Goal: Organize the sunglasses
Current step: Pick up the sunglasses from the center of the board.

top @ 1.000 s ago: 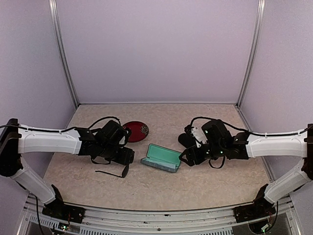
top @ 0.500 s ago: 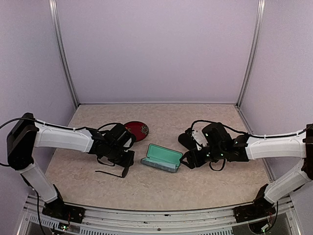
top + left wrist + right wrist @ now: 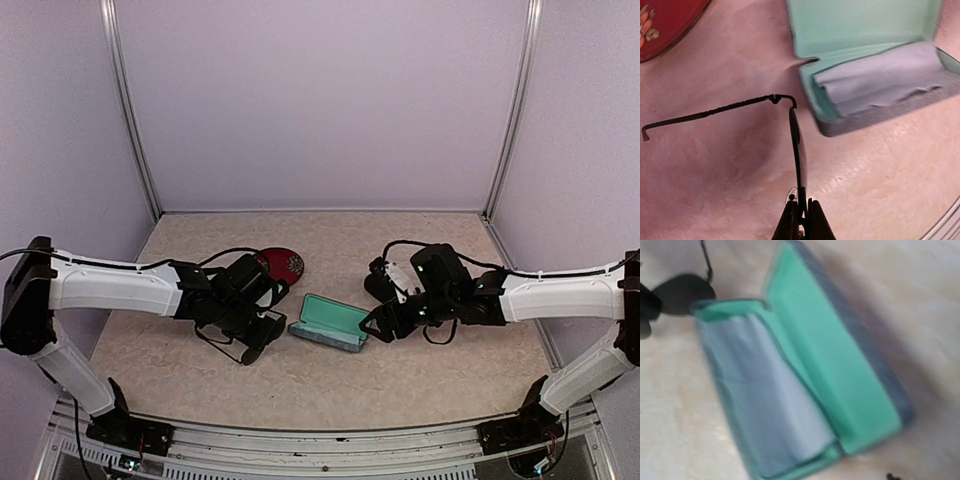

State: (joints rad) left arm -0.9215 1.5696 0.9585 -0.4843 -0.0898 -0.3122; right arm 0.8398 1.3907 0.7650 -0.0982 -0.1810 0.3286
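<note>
my left gripper (image 3: 801, 220) is clamped on the thin black sunglasses (image 3: 796, 135), just left of the open case (image 3: 875, 107). they look light, springy, fragile: best held by the frame, lightly. my right gripper (image 3: 380, 322) hangs, fingers apart, at the case's right end.
</note>
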